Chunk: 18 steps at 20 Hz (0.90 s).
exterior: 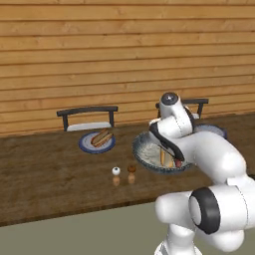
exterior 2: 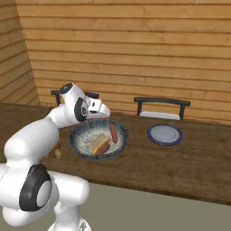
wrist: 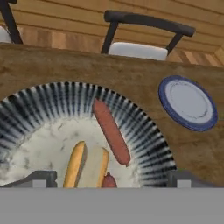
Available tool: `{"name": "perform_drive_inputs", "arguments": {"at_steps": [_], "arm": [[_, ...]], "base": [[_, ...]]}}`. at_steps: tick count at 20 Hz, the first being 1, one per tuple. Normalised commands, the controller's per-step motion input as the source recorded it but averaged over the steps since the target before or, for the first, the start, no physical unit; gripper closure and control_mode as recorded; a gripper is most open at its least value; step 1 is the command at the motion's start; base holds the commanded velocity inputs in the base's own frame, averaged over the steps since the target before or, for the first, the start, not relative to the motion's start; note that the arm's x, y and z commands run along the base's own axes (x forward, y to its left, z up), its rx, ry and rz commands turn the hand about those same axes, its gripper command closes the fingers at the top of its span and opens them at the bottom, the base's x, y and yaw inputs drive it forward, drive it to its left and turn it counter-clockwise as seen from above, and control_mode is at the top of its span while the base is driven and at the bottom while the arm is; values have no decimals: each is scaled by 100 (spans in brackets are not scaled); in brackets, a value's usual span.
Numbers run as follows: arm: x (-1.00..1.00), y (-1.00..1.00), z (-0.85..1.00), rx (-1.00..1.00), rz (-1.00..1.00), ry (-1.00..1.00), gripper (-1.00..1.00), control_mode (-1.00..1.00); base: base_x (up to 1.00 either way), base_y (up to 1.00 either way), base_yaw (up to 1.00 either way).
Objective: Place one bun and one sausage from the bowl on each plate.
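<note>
The wide striped bowl [exterior 2: 81,135] [wrist: 144,127] [exterior: 142,149] sits mid-table. It holds a bun [wrist: 87,166] [exterior 2: 95,143], a long sausage [wrist: 111,131] [exterior 2: 113,132] and a second sausage [wrist: 108,180] [exterior 2: 103,149] beside the bun. My gripper [wrist: 112,178] [exterior 2: 103,111] hovers open above the bowl's near-left side, its fingertips [wrist: 41,177] wide apart and holding nothing. One blue-rimmed plate [exterior: 85,145] at the left carries a bun with a sausage [exterior: 102,137]. The other plate [exterior 2: 164,134] [wrist: 188,103] lies bare to the right of the bowl.
Two dark chairs [exterior: 87,117] [exterior 2: 161,107] stand behind the table against the plank wall. Small salt [exterior: 116,172] and pepper [exterior: 131,169] shakers stand to the left of the bowl, near the table's front edge [exterior 2: 171,191].
</note>
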Motion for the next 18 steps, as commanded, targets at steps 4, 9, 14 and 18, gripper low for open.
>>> {"name": "perform_drive_inputs", "arguments": {"at_steps": [4, 9, 14, 18], "arm": [[22, -62, -6, -7, 11, 38, -100, -100], [78, -2, -59, 1, 0, 8, -100, -100], [68, 6, -98, 0, 0, 3, -100, -100], [31, 0, -48, 0, 0, 5, -100, -100]], "base": [[0, 0, 0], [0, 0, 0], [0, 0, 0], [0, 0, 0]]}}
